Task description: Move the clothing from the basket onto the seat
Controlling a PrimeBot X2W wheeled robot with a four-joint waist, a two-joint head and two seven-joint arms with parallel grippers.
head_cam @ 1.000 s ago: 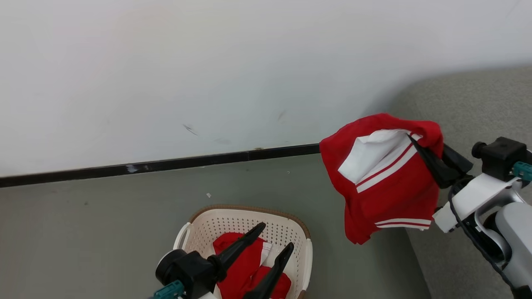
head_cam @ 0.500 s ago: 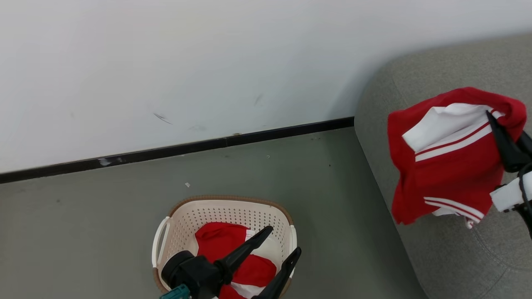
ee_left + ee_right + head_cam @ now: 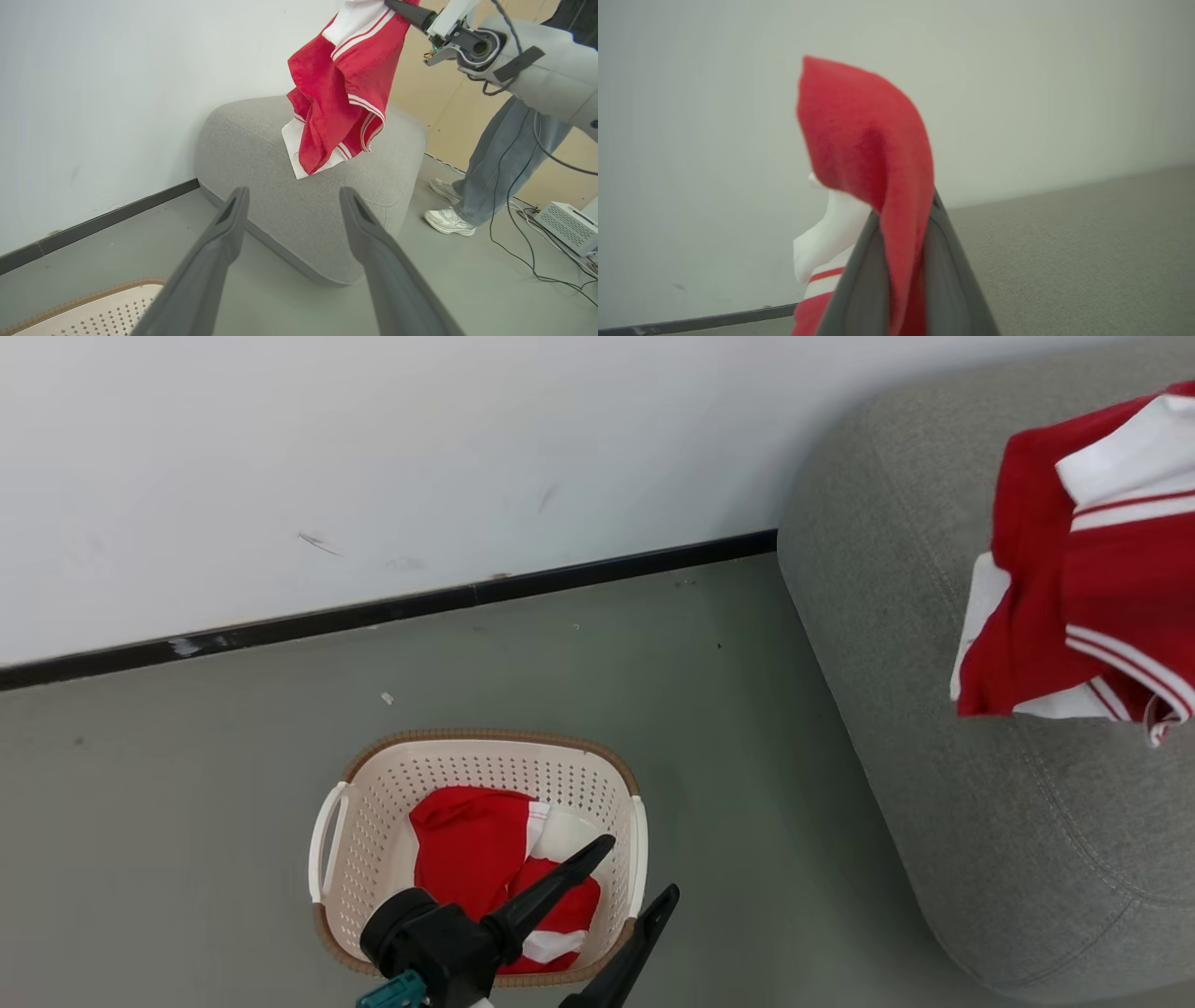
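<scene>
One piece of the red and white clothing (image 3: 1092, 569) hangs in the air over the grey seat (image 3: 934, 756), its lower hem close above the cushion. My right gripper (image 3: 903, 219) is shut on a fold of that clothing (image 3: 864, 130); from the left wrist its dark fingers (image 3: 406, 9) pinch the top of the clothing (image 3: 341, 93). More red clothing (image 3: 476, 849) lies in the cream basket (image 3: 485, 739) on the floor. My left gripper (image 3: 639, 868) is open and holds nothing, above the basket's right side.
A white wall with a black skirting (image 3: 467, 593) runs behind the basket and seat. A person's legs (image 3: 504, 154) in jeans and white shoes stand beyond the seat (image 3: 261, 140). Cables and a white box (image 3: 565, 226) lie on the grey floor there.
The head camera has turned, shifting the whole picture. My right gripper has carried the clothing from beside the seat's edge to over the seat. The left gripper stays open over the basket.
</scene>
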